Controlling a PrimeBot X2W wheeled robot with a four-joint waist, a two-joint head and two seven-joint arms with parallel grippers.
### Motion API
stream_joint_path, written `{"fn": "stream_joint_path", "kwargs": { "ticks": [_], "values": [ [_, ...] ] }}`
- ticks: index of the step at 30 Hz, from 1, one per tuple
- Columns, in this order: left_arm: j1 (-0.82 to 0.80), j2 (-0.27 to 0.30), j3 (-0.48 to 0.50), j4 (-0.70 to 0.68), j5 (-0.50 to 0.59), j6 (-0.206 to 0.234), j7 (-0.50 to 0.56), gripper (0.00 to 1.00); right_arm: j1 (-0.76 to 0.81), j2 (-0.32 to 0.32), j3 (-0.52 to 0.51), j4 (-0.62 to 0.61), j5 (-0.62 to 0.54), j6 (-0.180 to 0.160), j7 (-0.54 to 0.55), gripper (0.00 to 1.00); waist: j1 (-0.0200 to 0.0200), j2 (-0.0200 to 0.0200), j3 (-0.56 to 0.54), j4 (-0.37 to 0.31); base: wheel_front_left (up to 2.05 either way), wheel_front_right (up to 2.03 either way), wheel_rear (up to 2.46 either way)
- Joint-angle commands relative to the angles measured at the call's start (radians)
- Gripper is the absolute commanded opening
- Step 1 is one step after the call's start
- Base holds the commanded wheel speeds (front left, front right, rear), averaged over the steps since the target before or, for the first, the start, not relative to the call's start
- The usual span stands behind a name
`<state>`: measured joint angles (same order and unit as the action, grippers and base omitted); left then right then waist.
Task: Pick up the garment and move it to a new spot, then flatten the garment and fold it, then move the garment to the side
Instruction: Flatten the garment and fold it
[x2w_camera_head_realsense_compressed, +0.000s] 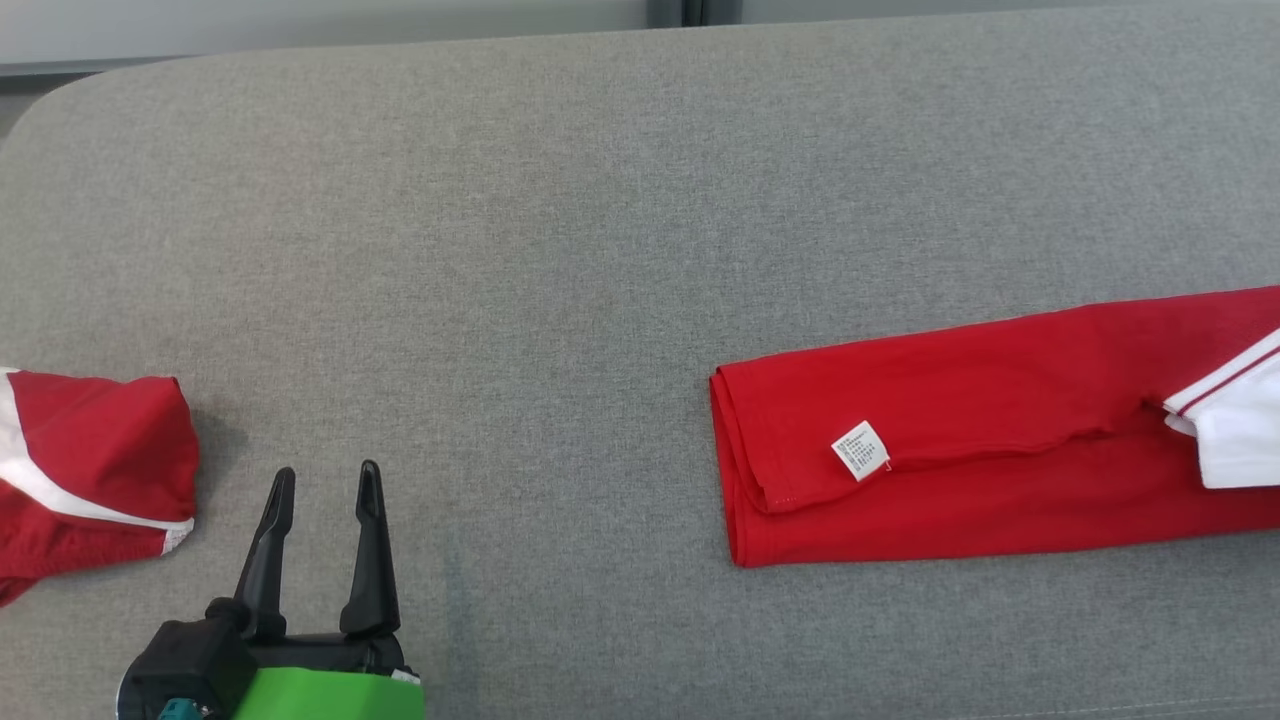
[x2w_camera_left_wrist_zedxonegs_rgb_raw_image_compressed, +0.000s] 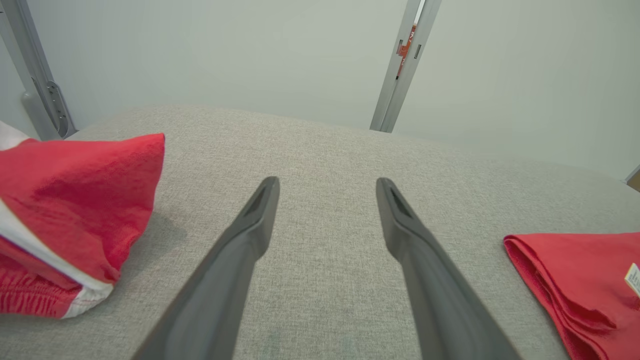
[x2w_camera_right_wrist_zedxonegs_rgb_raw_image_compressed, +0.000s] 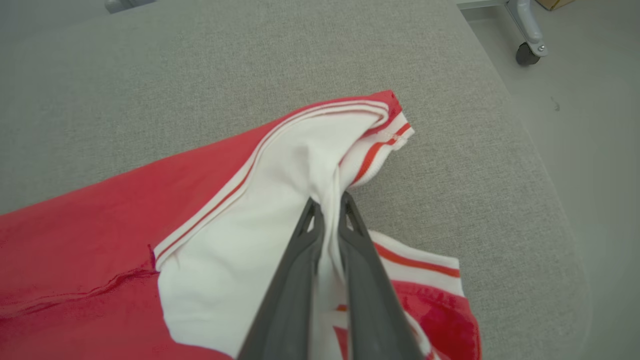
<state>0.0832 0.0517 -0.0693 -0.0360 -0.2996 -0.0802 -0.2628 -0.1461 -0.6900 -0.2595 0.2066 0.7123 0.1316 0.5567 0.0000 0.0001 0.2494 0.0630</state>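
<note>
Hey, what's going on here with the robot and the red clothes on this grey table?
The robot's right claw is pinched shut on the white part of a folded red garment lying on the right of the grey table. Its left claw is open above bare table, holding nothing. Another red and white garment sits bunched on the left.

The garment (x2w_camera_head_realsense_compressed: 1000, 440) is cut off by the head view's right edge. The print on its label (x2w_camera_head_realsense_compressed: 860, 450) is too small to read. Well left of the garment, a red cloth (x2w_camera_head_realsense_compressed: 90, 470) is cut off by the left edge, so its type cannot be told. The left tool (x2w_camera_head_realsense_compressed: 328, 472) is cropped at its body. Garment fabric clamped in the right tool (x2w_camera_right_wrist_zedxonegs_rgb_raw_image_compressed: 330, 200) hides the inner finger faces.
</note>
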Motion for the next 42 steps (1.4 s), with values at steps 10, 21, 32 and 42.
{"fn": "stream_joint_path", "kwargs": {
  "ticks": [10, 21, 32, 42],
  "values": [
    [0.035, -0.001, -0.023, 0.009, -0.019, 0.025, -0.002, 1.00, 0.006, 0.123, 0.324, -0.359, 0.067, -0.001, 0.137, 0.00, 0.0000, -0.0001, -0.074, -0.033, 0.00, 0.00, 0.00],
    [0.065, 0.000, -0.055, 0.030, -0.004, 0.035, -0.002, 1.00, -0.067, 0.425, 0.550, -0.192, -0.046, -0.001, 0.014, 0.00, 0.0000, -0.0001, -0.094, -0.013, 0.00, 0.00, 0.00],
    [0.076, 0.000, -0.089, 0.042, -0.010, 0.043, -0.002, 1.00, -0.135, 0.548, 0.591, -0.015, -0.092, -0.001, -0.050, 0.00, 0.0000, -0.0001, -0.106, -0.006, 0.00, 0.00, 0.00],
    [0.081, 0.000, -0.104, 0.050, -0.015, 0.044, -0.002, 1.00, -0.171, 0.604, 0.600, 0.073, -0.081, -0.001, -0.115, 1.00, 0.0000, -0.0001, -0.113, 0.005, 0.00, 0.00, 0.00]
  ]
}}
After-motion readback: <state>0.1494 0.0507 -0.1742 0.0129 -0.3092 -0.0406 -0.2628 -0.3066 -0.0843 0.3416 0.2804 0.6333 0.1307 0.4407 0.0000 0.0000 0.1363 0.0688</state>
